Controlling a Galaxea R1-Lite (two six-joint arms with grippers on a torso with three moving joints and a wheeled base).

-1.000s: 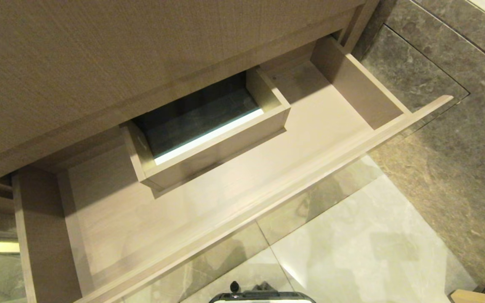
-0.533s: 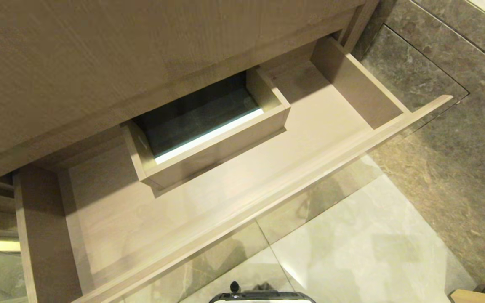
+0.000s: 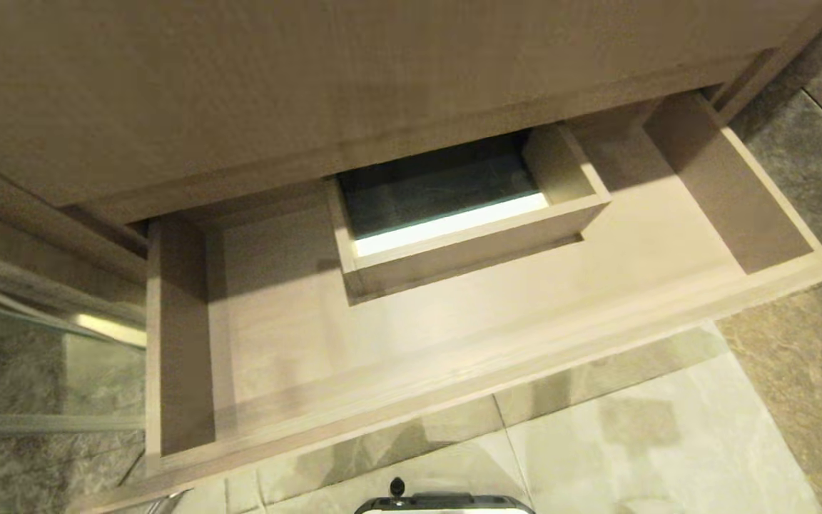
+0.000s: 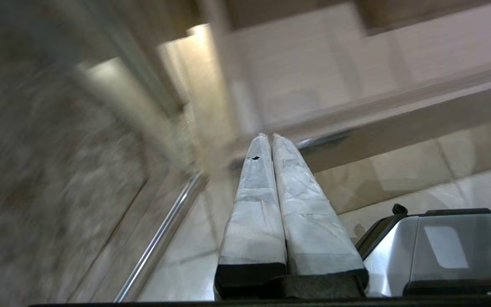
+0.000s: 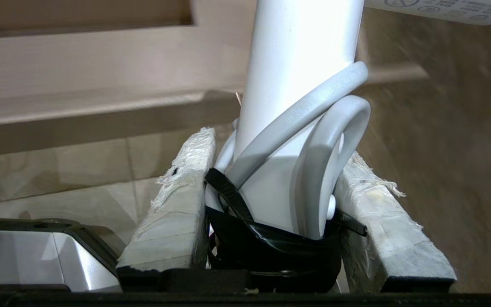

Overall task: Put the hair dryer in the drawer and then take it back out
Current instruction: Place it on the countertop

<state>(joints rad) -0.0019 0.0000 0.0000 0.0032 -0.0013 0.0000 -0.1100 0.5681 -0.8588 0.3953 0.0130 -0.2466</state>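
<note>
At six o'clock of the wide light-wood drawer (image 3: 454,314), out of head view, the right gripper (image 5: 271,170) clamps the white hair dryer's (image 5: 301,76) handle, presumably for stowing; the left gripper (image 4: 270,140) idles closed, empty.

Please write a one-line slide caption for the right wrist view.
Right gripper holding the white hair dryer with its coiled cord, near the open drawer.
</note>
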